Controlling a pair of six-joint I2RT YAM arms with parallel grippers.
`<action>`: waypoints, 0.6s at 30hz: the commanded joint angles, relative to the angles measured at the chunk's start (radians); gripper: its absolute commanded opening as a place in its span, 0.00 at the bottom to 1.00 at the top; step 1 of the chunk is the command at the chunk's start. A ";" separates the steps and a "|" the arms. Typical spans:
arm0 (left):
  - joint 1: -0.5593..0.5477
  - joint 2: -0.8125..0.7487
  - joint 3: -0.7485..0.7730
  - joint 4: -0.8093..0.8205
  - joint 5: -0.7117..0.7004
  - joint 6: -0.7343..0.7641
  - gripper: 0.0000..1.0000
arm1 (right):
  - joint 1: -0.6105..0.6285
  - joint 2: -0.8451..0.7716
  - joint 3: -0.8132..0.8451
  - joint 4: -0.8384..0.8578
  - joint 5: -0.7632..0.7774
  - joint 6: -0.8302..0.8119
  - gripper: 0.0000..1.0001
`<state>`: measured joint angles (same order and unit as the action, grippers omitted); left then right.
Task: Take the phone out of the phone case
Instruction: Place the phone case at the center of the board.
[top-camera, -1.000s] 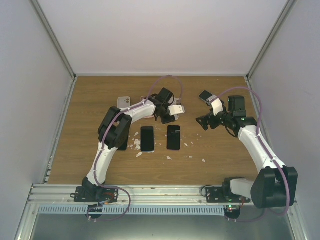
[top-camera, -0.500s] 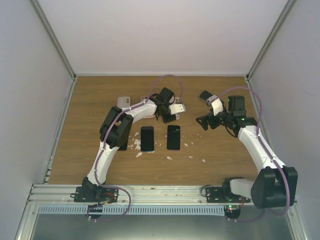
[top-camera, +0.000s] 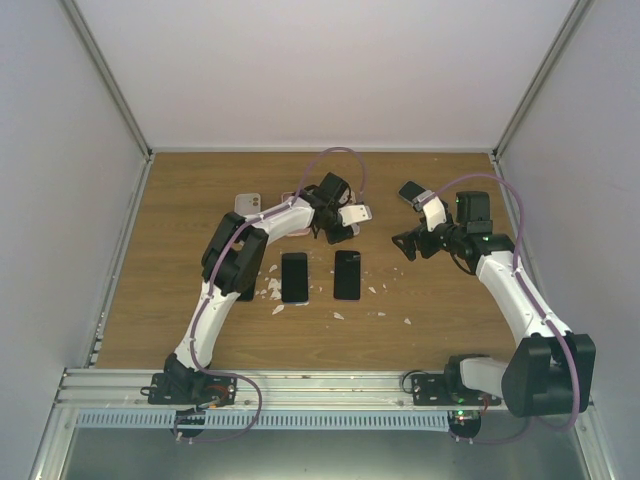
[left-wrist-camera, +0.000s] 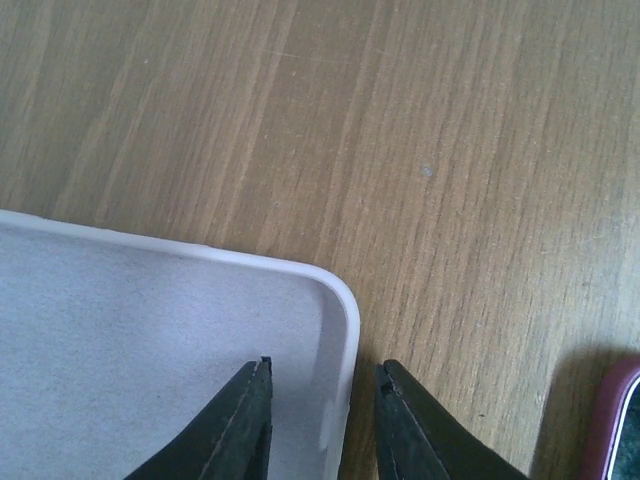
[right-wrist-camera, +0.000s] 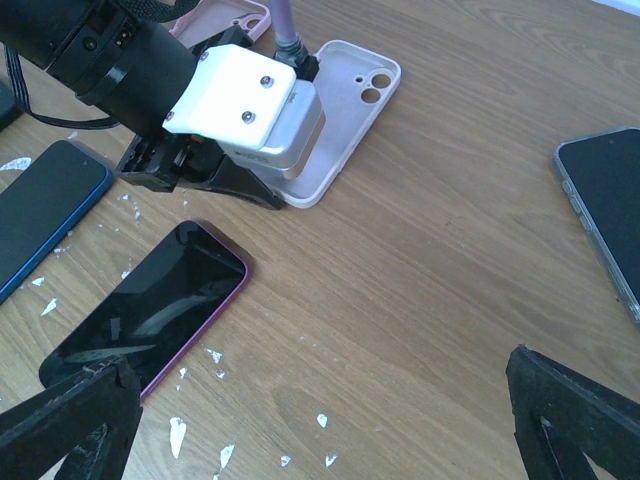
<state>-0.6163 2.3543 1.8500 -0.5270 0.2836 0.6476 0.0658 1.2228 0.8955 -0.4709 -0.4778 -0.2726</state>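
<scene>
An empty white phone case (left-wrist-camera: 150, 350) lies on the wooden table. My left gripper (left-wrist-camera: 323, 375) stands astride its corner rim, one finger (left-wrist-camera: 240, 430) inside the case and the other outside, with a gap left on each side. From the right wrist the same case (right-wrist-camera: 345, 100) shows under the left gripper (right-wrist-camera: 275, 198). A purple-edged phone (right-wrist-camera: 150, 305) lies face up just in front of it, and a blue-edged phone (right-wrist-camera: 45, 215) lies further left. My right gripper (right-wrist-camera: 318, 370) hangs wide open over bare wood, holding nothing.
A pink empty case (right-wrist-camera: 225, 15) lies left of the white one. Another dark phone in a grey case (right-wrist-camera: 605, 215) lies at the right. White flakes (right-wrist-camera: 175, 435) are scattered near the phones. From above, a pale case (top-camera: 248, 203) sits back left, and walls close in the table (top-camera: 160, 300).
My left wrist has shifted slightly toward the back over the white case, and its jaws stand a little narrower. The right arm has not moved.
</scene>
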 joint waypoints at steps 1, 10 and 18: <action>0.005 -0.016 0.029 0.006 0.022 0.003 0.34 | -0.014 -0.022 -0.012 0.014 -0.018 0.007 1.00; -0.004 -0.116 0.070 -0.023 0.031 0.004 0.63 | -0.012 -0.031 -0.011 0.014 -0.021 0.007 1.00; -0.024 -0.237 0.102 -0.086 0.064 -0.042 0.90 | -0.014 -0.016 0.009 0.006 -0.012 0.004 1.00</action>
<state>-0.6239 2.2250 1.9259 -0.5941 0.3069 0.6338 0.0650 1.2060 0.8951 -0.4709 -0.4801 -0.2726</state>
